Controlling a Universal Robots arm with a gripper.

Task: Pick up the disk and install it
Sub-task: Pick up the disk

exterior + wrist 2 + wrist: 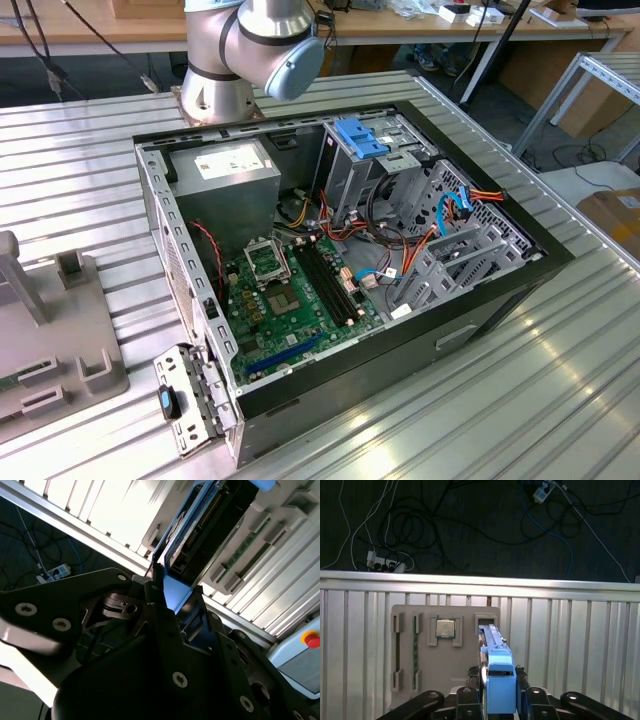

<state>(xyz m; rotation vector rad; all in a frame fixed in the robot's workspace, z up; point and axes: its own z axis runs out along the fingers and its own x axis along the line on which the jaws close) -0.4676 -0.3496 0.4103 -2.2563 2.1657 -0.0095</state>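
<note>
- In the first wrist view we see the pincer (500,680) clamped on the disk (492,640), one finger tight against each side of its blue frame.
- The single disk is held on edge over the grey tray (470,615), its far end towards a slot.
- The tray, on the ribbed metal surface (570,640), carries one square chip (445,628).
- In the exterior view we count one open computer case (500,290), one light-blue bracket (360,137) and one white label (228,160), its print too small to read.

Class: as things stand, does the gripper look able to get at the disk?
Probably yes: in the first wrist view the gripper straddles the disk, already gripped and held above the grey fixture, nothing between.
</note>
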